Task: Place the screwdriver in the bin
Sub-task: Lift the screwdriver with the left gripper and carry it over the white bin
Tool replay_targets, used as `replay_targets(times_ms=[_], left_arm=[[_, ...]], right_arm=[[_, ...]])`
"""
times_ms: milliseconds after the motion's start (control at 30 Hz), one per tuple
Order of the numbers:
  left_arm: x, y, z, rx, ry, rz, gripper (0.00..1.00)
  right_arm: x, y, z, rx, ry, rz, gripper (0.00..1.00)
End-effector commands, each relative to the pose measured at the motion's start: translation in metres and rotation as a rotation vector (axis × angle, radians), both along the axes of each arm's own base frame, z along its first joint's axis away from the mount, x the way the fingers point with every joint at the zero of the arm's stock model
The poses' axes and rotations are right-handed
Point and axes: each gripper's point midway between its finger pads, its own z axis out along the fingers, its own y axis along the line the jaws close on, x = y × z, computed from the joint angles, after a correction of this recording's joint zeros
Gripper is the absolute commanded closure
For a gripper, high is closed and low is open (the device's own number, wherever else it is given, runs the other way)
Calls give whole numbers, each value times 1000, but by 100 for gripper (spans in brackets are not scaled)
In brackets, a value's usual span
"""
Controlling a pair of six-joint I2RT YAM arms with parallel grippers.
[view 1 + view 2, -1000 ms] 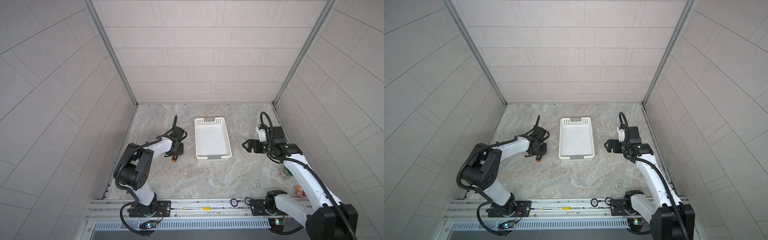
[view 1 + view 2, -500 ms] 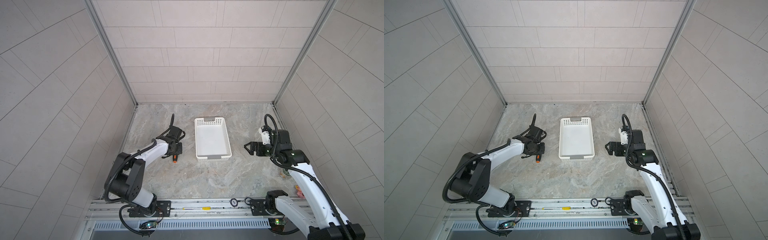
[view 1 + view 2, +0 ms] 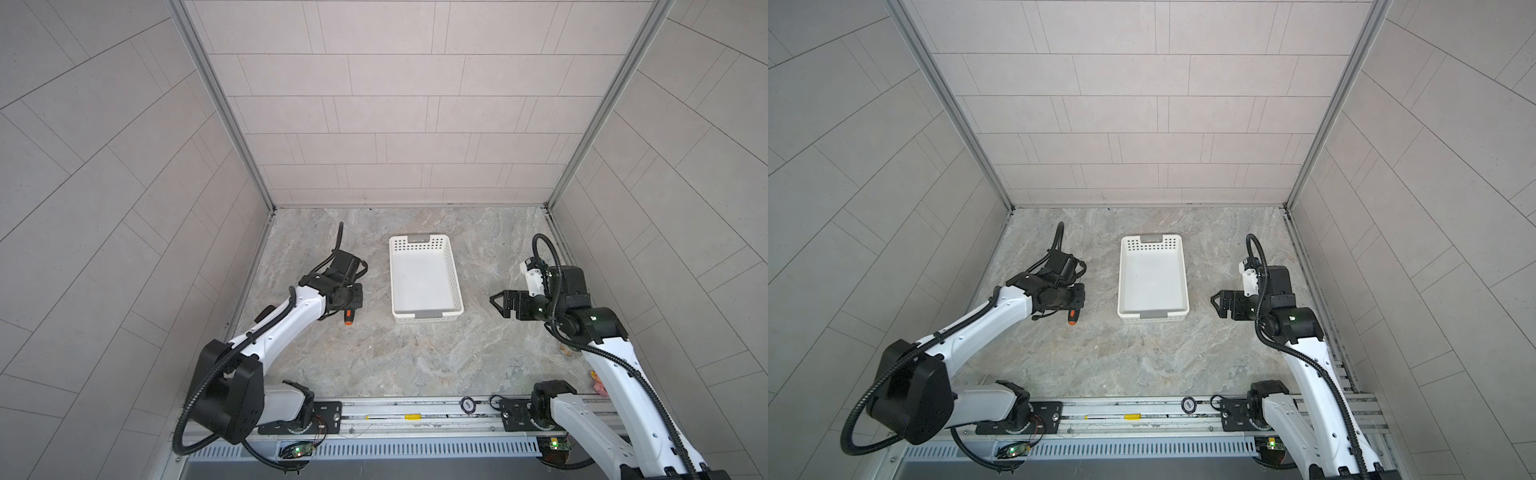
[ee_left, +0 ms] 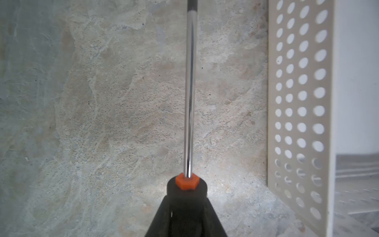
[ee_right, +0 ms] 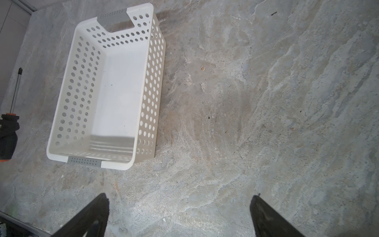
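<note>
- Since a second ago, our left arm has stretched out, its elbow swinging down toward the rail, and the left gripper (image 3: 352,300) has pressed its jaws together.
- We see those jaws pinching the screwdriver (image 3: 348,319) by its black handle, with the orange butt poking out toward the rail in both top views.
- From the left wrist, the bright shaft (image 4: 189,102) runs straight ahead over the marble tabletop (image 3: 374,353), parallel to the bin's perforated long wall (image 4: 299,102).
- We cannot tell whether the tool is off the surface.
- The screwdriver is outside the bin (image 3: 455,282), near its left long side.
- Our right gripper (image 5: 178,205) hangs right of the bin, jaws spread, holding nothing.
</note>
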Motion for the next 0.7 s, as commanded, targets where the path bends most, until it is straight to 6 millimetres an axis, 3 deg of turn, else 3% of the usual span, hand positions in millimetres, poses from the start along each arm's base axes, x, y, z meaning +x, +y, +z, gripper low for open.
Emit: replay_targets(times_ms=[0,267,367,667], left_arm=[[4,-19,31,-2,-44,-26,88],[16,-73,76,4,-123,-155,91],[21,-98,81,-11,-132,-202,91],[37,-173,72,-9,-134,-346,92]], right_arm=[[-5,3,17,33,-27,1,2],[-29,0,16,2,18,7,1],[-35,-1,19,-5,13,7,1],[-45,2,21,34,16,-8,2]])
